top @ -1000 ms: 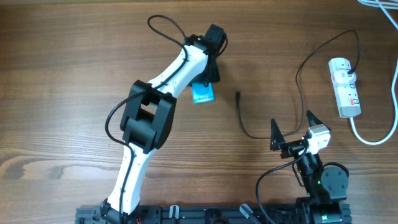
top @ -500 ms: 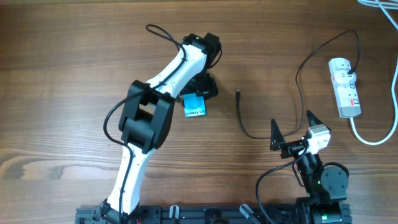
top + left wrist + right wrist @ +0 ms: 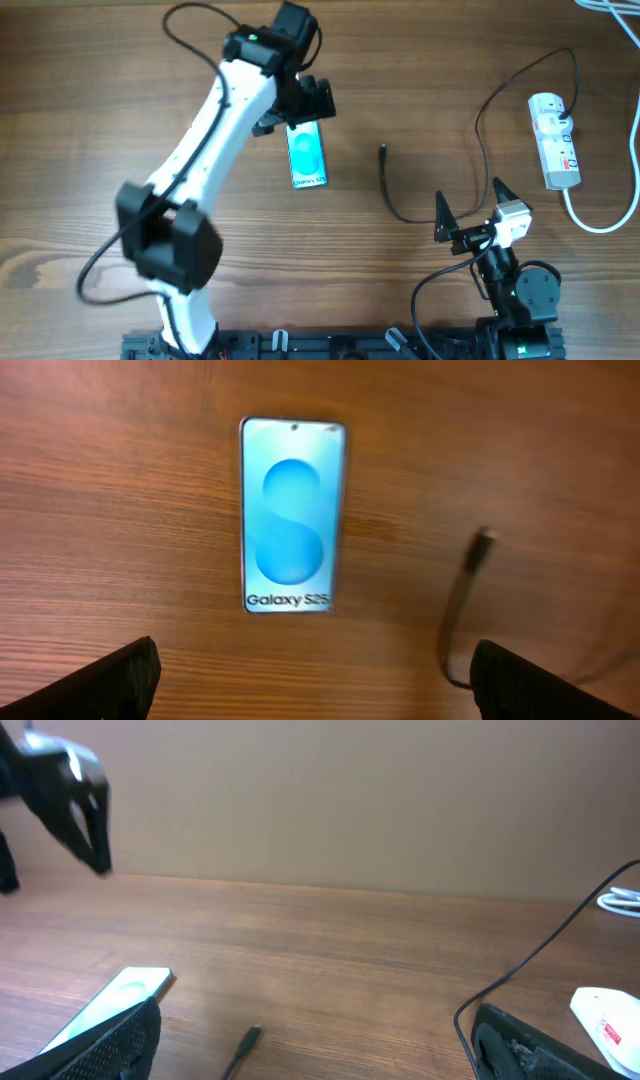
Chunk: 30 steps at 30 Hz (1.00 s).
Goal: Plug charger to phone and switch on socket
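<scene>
The phone (image 3: 308, 155) lies flat on the wooden table, cyan screen up, its "Galaxy S25" text at the near end; it also shows in the left wrist view (image 3: 292, 515) and the right wrist view (image 3: 110, 1003). My left gripper (image 3: 295, 114) is open and empty, just beyond the phone's far end and not touching it (image 3: 322, 685). The charger's black plug tip (image 3: 383, 153) lies right of the phone (image 3: 483, 542) (image 3: 247, 1040), its cable curving towards the socket (image 3: 555, 140). My right gripper (image 3: 470, 205) is open and empty near the front (image 3: 320, 1050).
The socket's thick white cord (image 3: 590, 222) loops off at the right edge. The black cable (image 3: 490, 105) arcs between the right gripper and the socket. The left arm (image 3: 215, 120) stretches over the table's left half.
The left arm has swung up and to the left, off the phone. The phone, half hidden under the gripper before, now lies fully in view. The right arm has not moved.
</scene>
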Available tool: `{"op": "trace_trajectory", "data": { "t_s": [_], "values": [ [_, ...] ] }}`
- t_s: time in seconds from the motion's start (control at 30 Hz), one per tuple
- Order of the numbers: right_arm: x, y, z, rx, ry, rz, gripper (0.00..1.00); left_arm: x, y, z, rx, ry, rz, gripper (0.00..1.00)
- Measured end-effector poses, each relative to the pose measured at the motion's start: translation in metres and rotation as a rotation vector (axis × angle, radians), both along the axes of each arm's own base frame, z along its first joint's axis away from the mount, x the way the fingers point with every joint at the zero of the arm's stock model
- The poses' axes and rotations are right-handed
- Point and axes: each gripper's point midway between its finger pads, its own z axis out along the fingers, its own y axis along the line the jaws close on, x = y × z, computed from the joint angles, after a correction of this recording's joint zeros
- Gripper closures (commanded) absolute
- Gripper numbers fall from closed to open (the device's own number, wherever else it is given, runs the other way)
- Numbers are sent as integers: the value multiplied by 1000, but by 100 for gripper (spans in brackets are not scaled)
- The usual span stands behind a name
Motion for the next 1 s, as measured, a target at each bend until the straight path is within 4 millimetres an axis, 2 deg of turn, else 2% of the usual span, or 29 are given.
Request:
{"op": "trace_trajectory", "data": {
  "t_s": [0.13, 0.2, 0.27, 0.4, 0.47, 0.57, 1.0],
  "values": [
    [0, 0, 0, 0, 0, 0, 0, -6, 2, 48, -52, -115, -7, 0],
    [0, 0, 0, 0, 0, 0, 0, -12, 5, 56, -55, -123, -7, 0],
    [0, 0, 0, 0, 0, 0, 1, -12, 5, 50, -52, -116, -7, 0],
    [0, 0, 0, 0, 0, 0, 0, -14, 5, 21, -38, -82, -7, 0],
    [0, 0, 0, 0, 0, 0, 0, -15, 6, -1, -31, -63, -3, 0],
    [0, 0, 0, 0, 0, 0, 0, -15, 6, -15, -30, -55, 5, 0],
    [0, 0, 0, 0, 0, 0, 0, -16, 6, -18, -30, -48, 15, 0]
  ]
}}
